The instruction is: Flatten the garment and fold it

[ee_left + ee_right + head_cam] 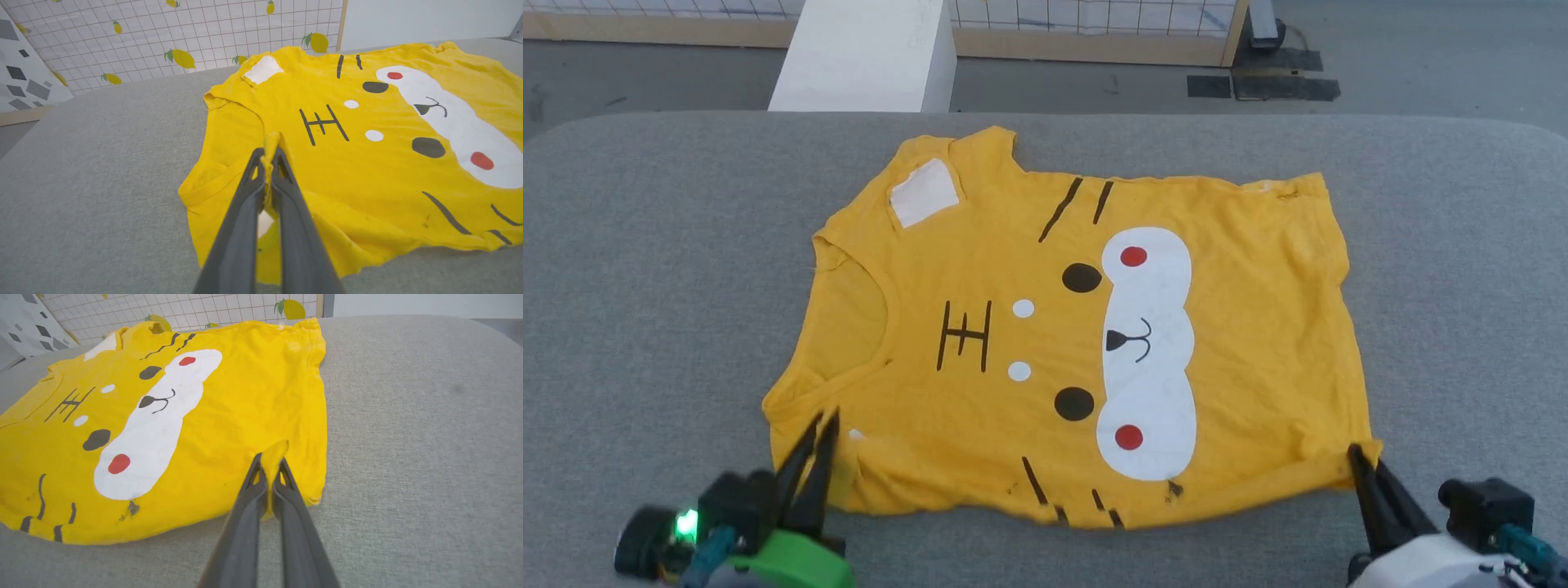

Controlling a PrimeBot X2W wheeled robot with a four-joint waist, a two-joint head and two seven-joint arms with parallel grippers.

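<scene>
**Head view.** The garment [1258,343] lies spread print side up at the centre of the grey surface [645,286]. Its neckline points toward 9 o'clock and its hem toward 3 o'clock. My left tool [823,420] is clamped on a pinch of yellow cloth at the garment's 7 o'clock corner, beside the near sleeve. In the left wrist view that cloth stands up in a narrow ridge. My right tool [1356,452] is clamped on the hem corner at 5 o'clock, which is likewise raised into a small peak.
</scene>
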